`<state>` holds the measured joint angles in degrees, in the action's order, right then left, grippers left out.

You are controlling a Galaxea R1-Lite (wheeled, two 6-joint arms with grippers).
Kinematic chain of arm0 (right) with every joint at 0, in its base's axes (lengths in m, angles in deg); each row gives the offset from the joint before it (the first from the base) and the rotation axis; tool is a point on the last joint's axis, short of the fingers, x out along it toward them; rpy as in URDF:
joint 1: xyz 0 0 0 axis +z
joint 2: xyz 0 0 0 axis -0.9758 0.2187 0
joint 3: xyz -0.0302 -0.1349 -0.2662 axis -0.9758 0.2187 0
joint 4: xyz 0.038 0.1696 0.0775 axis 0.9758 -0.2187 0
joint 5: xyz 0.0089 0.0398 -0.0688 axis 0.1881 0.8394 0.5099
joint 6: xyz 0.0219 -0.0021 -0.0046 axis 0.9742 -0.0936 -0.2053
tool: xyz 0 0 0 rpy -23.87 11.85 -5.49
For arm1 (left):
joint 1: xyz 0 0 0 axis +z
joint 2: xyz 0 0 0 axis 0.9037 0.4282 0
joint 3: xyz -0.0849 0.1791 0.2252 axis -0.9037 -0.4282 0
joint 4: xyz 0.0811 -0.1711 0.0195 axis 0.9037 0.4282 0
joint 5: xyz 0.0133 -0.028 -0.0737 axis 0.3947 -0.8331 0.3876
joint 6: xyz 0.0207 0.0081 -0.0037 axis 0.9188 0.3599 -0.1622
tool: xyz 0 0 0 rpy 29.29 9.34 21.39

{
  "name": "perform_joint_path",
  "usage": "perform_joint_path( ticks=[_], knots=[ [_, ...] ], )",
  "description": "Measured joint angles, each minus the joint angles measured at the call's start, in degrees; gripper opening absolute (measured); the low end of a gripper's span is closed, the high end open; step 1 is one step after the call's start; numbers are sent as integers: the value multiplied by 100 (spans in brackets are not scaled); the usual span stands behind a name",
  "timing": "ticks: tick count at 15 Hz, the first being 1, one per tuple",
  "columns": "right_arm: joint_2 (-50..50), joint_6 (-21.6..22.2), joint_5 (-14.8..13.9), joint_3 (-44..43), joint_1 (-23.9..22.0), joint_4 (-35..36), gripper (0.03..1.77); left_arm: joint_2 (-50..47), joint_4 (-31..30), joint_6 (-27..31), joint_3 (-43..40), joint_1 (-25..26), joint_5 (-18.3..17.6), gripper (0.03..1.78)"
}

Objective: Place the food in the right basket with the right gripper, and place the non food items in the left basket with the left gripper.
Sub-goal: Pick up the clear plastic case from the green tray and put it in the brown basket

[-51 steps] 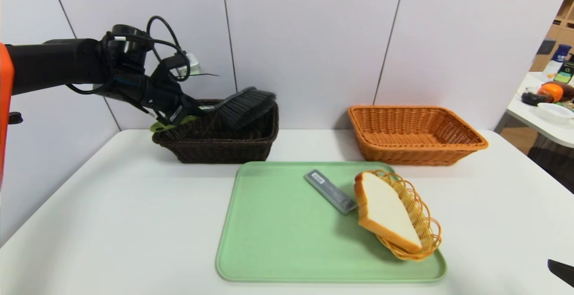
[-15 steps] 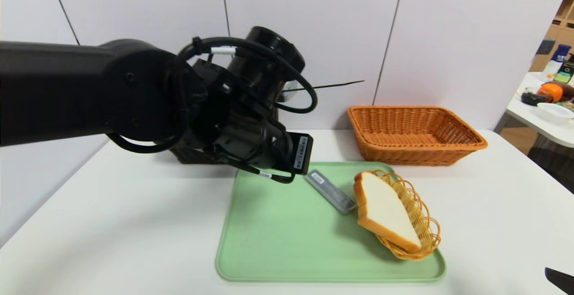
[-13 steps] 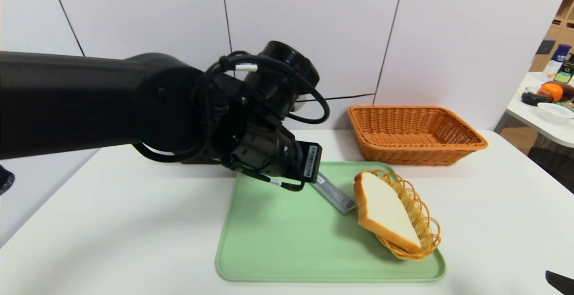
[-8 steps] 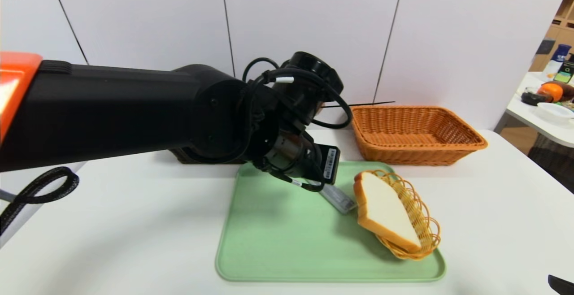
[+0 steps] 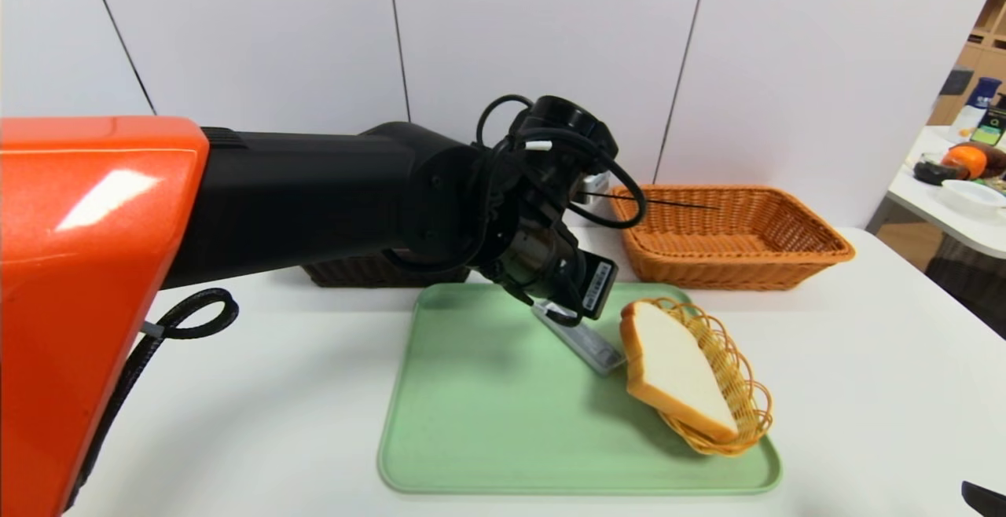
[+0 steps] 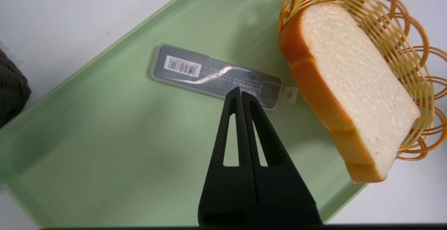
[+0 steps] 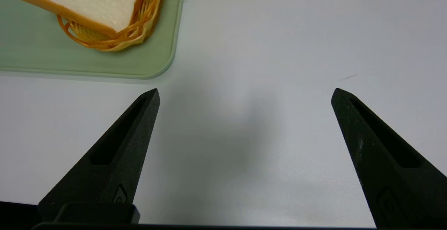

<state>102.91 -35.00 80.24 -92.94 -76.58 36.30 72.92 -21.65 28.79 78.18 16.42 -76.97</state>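
A slim grey case [image 6: 216, 76] with a barcode label lies on the green tray [image 5: 487, 423], one end close to the bread. My left gripper [image 6: 241, 92] is shut and empty, its tips just above the case's half nearer the bread. The bread slice [image 5: 676, 368] leans in a small yellow wicker dish [image 5: 735, 391] on the tray's right side. The dark brown left basket [image 5: 377, 272] is mostly hidden behind my left arm. The orange right basket [image 5: 731, 234] stands empty at the back right. My right gripper [image 7: 244, 93] stands open over bare table by the tray's near right corner.
The white table [image 5: 236, 391] ends at a wall right behind both baskets. My long left arm spans the left half of the head view above the table. A side table [image 5: 967, 187] with odds and ends stands off to the far right.
My left arm has swung right from the dark basket, no longer holding the brush, and come down over the grey case on the tray. The right gripper has stayed put.
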Motion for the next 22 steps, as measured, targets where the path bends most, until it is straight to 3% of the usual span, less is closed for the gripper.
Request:
perform_joint_path(
  ticks=[5,10,13,17,20,22],
  knots=[
    [-9,34,6,-10,9,13,170,155,179,6,190,90,-110,5],
    [-13,34,2,-7,6,2,170,160,168,11,210,99,-146,76],
    [-13,34,13,-5,6,17,170,152,161,17,212,93,-140,106],
    [-13,38,11,-27,6,17,170,149,157,240,288,226,-135,132],
    [-20,38,13,-22,6,13,170,149,168,879,301,444,-141,144],
    [-22,37,13,-13,6,11,170,150,172,1629,306,630,-234,150]
  ],
)
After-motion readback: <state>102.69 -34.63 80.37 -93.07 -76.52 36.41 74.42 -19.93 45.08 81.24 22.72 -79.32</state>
